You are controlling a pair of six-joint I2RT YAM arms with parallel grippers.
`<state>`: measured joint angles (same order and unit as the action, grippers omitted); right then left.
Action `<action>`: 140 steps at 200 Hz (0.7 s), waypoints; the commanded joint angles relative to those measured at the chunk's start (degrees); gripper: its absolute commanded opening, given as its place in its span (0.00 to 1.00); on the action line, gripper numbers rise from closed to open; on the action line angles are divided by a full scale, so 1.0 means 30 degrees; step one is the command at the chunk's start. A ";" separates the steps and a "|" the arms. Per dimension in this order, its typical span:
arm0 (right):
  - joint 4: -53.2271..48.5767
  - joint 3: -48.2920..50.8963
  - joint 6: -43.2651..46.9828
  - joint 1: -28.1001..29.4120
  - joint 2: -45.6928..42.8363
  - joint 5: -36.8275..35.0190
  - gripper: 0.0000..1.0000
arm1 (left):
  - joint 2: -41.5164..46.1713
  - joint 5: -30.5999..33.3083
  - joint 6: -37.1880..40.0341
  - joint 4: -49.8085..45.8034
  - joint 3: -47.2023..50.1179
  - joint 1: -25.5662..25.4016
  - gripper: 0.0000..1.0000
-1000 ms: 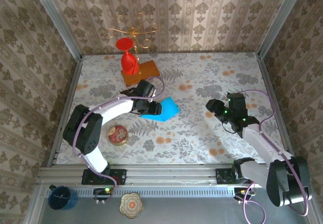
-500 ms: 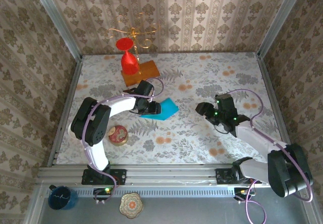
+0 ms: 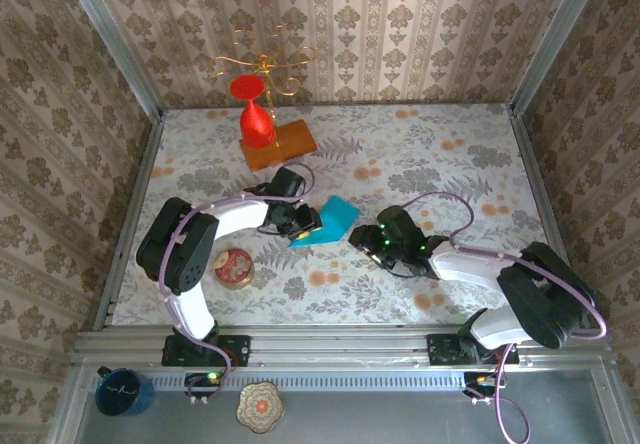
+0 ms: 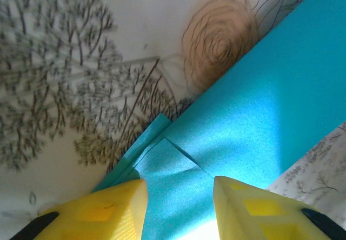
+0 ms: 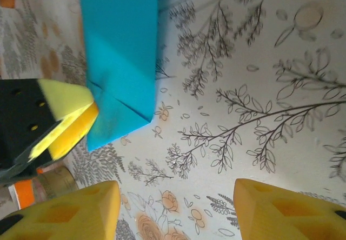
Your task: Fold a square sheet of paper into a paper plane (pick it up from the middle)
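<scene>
The square sheet of paper (image 3: pixel 338 214) is teal-blue and folded into a narrow slanted strip at the table's middle, with one side raised. The left wrist view shows a creased triangular flap of the paper (image 4: pixel 259 105). My left gripper (image 3: pixel 303 224) sits at its left end. The jaws stand open and straddle the folded corner (image 4: pixel 180 207), with paper between the yellow fingertips. My right gripper (image 3: pixel 368 241) hovers just right of the paper (image 5: pixel 121 45), open wide over bare tablecloth (image 5: pixel 175 207). The left gripper's fingers (image 5: pixel 65 115) touch the paper's edge there. A paper plane is out of view.
A red glass (image 3: pixel 255 114) stands on an orange wooden block (image 3: pixel 278 144) at the back, with a gold wire stand (image 3: pixel 262 64) behind it. A round tin (image 3: pixel 234 267) lies near the left arm. Patterned walls enclose the floral table (image 3: pixel 450 154).
The right arm swung left, close to the paper. The left jaws narrowed over the paper's left end. The paper kept about the same folded shape and shifted slightly right.
</scene>
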<state>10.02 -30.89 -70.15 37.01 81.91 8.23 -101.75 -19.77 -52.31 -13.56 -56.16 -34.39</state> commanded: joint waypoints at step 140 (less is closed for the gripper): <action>0.3415 -0.2270 -0.2397 0.1195 0.5186 0.0022 0.29 | 0.2102 -0.2111 -0.2987 0.1232 0.1583 0.0373 0.40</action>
<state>20.27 -36.60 -76.93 40.21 96.14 8.34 -97.21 -24.77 -62.83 -8.49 -50.15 -33.80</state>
